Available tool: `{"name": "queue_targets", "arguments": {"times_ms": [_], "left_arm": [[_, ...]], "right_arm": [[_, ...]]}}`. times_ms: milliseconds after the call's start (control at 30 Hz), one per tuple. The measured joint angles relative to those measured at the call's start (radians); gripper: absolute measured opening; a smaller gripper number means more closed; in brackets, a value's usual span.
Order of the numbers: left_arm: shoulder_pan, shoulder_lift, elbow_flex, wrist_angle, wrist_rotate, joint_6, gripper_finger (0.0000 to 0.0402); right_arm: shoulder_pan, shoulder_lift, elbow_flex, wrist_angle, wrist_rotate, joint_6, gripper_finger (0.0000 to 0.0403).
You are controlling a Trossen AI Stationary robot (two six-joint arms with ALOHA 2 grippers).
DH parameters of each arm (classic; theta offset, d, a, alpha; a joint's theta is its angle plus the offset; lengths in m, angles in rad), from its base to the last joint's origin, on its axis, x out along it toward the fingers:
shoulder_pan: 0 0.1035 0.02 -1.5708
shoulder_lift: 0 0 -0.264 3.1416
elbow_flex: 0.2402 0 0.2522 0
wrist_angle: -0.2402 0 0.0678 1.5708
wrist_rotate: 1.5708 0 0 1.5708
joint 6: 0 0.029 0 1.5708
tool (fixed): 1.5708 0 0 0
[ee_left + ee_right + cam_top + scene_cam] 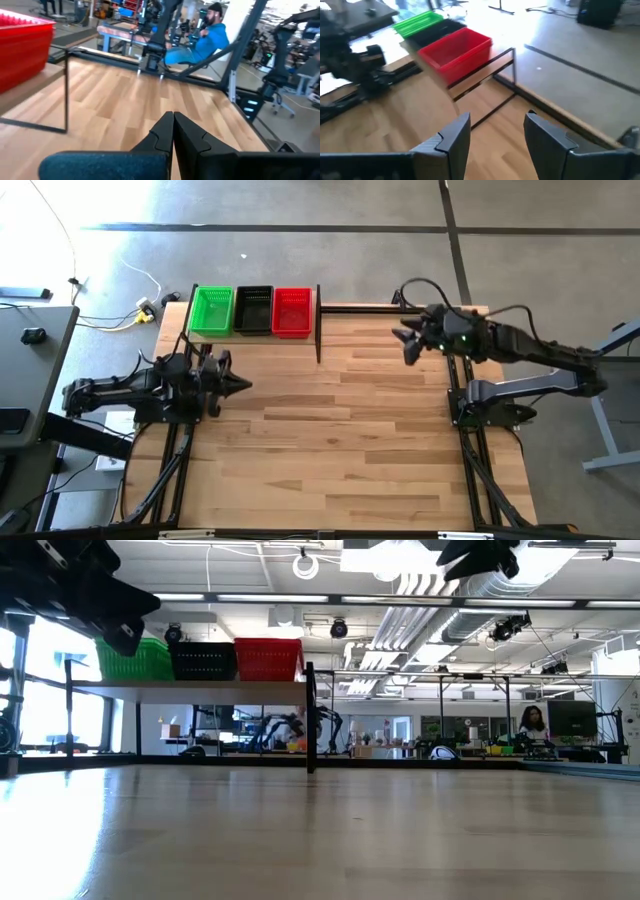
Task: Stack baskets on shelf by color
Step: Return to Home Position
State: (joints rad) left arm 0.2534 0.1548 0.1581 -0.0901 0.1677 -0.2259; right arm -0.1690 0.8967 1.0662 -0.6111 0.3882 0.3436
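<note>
The green basket is bright green, the black basket [253, 311] black and the red basket [292, 312] a strong red. All have walls with a fine mesh grid. The shelf [200, 688] is a pale wood plank with thin black posts. The table [350, 430] is light wood in long strips of honey and cream, with a black frame along its edges. The left hand [243, 385] and the right hand [403, 346] are black. A small green light [462, 338] glows on the right arm. The floor [350, 205] is grey, crossed by dark lines.
</note>
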Motion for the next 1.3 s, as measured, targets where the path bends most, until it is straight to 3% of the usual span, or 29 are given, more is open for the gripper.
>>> {"name": "queue_targets", "arguments": {"times_ms": [500, 1033, 1300], "left_arm": [[-0.046, 0.0, 0.0, -0.023, 0.024, -0.086, 0.0], [-0.046, 0.0, 0.0, -0.086, 0.023, -0.086, 0.0], [-0.046, -0.009, 0.0, -0.064, 0.018, -0.047, 0.0]], "right_arm": [[0.215, -0.26, -0.394, 0.208, 0.074, 0.022, 0.0169], [0.275, -0.543, -0.786, 0.444, 0.073, 0.021, 0.0169], [0.277, -0.67, -0.928, 0.463, 0.073, 0.042, 0.0169]]}}
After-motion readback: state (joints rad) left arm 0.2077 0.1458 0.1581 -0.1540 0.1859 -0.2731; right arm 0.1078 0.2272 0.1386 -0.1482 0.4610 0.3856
